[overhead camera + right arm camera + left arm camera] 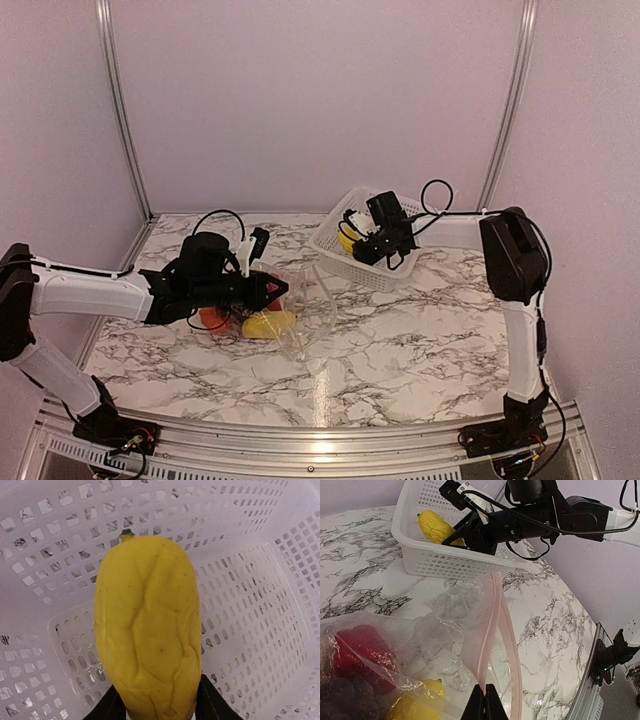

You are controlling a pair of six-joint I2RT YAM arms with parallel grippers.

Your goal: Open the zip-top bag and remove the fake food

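Note:
The clear zip-top bag (pixel 300 305) lies mid-table with its mouth open; its pink zip strip (pixel 490 630) shows in the left wrist view. My left gripper (pixel 485 700) is shut on the strip's edge. Inside the bag are a red apple (pixel 362 650), a dark grape bunch (pixel 345 695) and a yellow fruit (pixel 420 702); an orange piece (pixel 212 318) shows in the top view. My right gripper (pixel 155 707) is opening around a long yellow fruit (pixel 147 630) inside the white basket (pixel 345 262).
The white perforated basket (pixel 435 560) stands at the back right of the marble table. The right arm (pixel 560 515) reaches over its rim. Metal frame posts stand at the rear corners, and a rail runs along the near edge.

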